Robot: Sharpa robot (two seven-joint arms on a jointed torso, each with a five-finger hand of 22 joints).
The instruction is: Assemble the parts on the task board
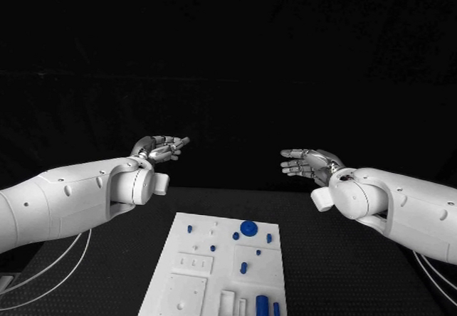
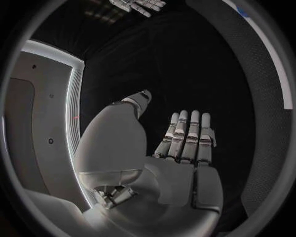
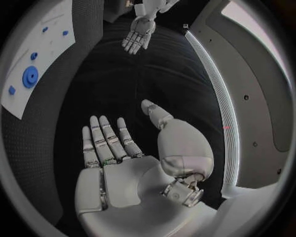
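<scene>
The white task board [image 1: 197, 270] lies in the middle of the black table, near its front. On it are several small blue parts: a round blue disc [image 1: 248, 228] near the far edge, small blue pegs [image 1: 243, 267] around the middle, and a blue cylinder [image 1: 262, 310] at the near right. My left hand [image 1: 159, 148] is raised beyond the board's far left, fingers apart, holding nothing. My right hand [image 1: 309, 165] is raised beyond the far right, open and empty too. The right wrist view shows the board [image 3: 43, 64], the disc [image 3: 29, 77], my right hand's palm [image 3: 120, 163] and the left hand [image 3: 138, 35].
Black table surface [image 1: 345, 278] surrounds the board on both sides. White cables [image 1: 38, 276] hang beside the left arm at the table's left edge. My left hand's flat palm and straight fingers [image 2: 185, 143] face a dark backdrop.
</scene>
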